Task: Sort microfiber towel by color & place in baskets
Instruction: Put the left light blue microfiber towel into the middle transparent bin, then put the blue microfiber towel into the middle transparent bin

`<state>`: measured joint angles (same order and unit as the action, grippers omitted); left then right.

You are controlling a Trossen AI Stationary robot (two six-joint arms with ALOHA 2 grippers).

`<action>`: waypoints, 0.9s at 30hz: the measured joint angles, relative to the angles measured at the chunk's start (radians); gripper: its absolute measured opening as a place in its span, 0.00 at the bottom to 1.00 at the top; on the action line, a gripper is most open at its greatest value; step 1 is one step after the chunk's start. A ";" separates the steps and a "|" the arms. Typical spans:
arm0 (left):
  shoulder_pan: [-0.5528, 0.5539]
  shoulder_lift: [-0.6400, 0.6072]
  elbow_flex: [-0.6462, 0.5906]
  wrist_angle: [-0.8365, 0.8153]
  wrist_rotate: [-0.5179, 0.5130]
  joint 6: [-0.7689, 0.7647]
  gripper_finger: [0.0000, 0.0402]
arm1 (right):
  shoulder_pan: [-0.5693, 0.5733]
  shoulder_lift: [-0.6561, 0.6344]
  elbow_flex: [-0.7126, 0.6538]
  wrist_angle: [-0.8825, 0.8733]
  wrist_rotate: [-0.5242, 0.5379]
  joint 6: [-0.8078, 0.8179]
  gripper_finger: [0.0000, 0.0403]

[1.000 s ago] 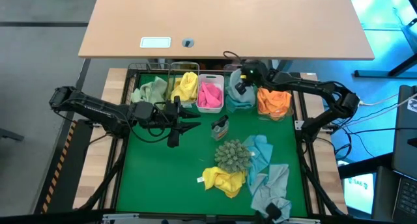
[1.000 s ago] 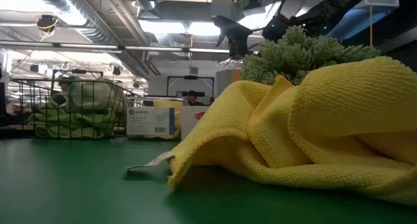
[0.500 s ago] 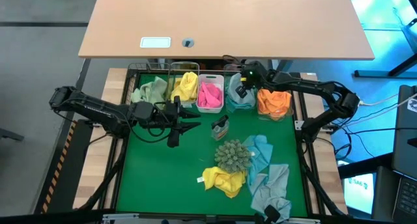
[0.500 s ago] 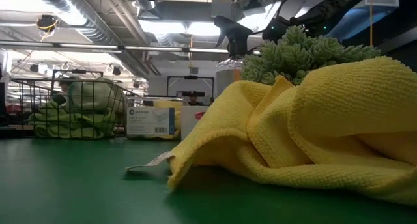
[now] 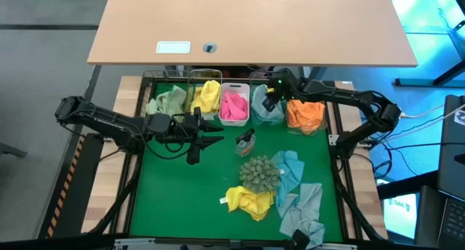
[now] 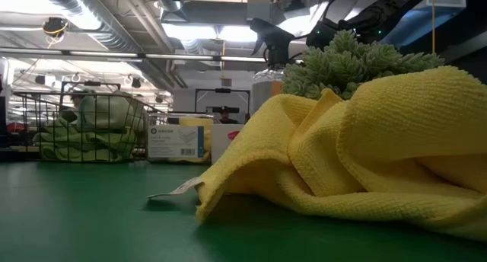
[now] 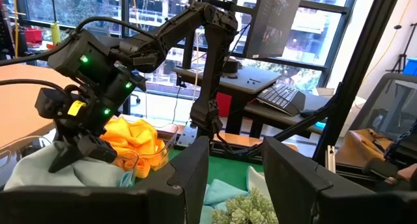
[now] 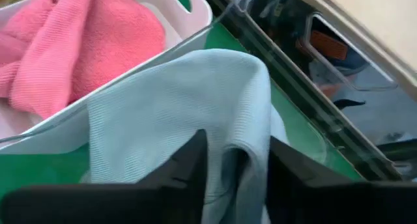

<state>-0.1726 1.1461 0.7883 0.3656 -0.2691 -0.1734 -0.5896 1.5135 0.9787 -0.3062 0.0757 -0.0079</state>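
Note:
Along the table's far side stand the baskets with towels in them: green [image 5: 168,102], yellow [image 5: 209,95], pink in the white basket [image 5: 234,105], light blue in a clear basket [image 5: 266,112], orange [image 5: 305,113]. My right gripper [image 8: 234,152] slants down into the light blue basket, open, with a fold of the light blue towel [image 8: 176,113] between its fingers. My left gripper [image 5: 208,140] hovers level and open over the table's left middle, touching nothing. A yellow towel [image 5: 251,200] and pale blue towels [image 5: 299,199] lie loose on the near right of the table. My right gripper comes from above, slanting down, and its two fingers [image 8: 189,162] stand on either side of a raised fold of the light blue towel [image 8: 236,142], which lies in its clear basket. Whether the fingers touch the fold I cannot tell.
A spiky grey-green ball [image 5: 260,174] sits against the loose towels, with a spray bottle [image 5: 245,141] just beyond it toward the baskets. In the low view the yellow towel [image 6: 365,155] fills the foreground. Bare green mat [image 5: 174,192] lies at the near left.
My right gripper has stayed over the light blue basket and tipped a little at the wrist. The loose towels, the ball and my left arm have not moved.

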 joint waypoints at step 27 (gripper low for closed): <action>0.000 0.000 0.000 0.000 0.000 0.000 0.34 | 0.034 -0.010 0.648 -0.890 -0.087 -0.023 0.50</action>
<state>-0.1726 1.1461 0.7883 0.3656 -0.2694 -0.1730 -0.5559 1.5039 1.6264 -1.1964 -0.0114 -0.0309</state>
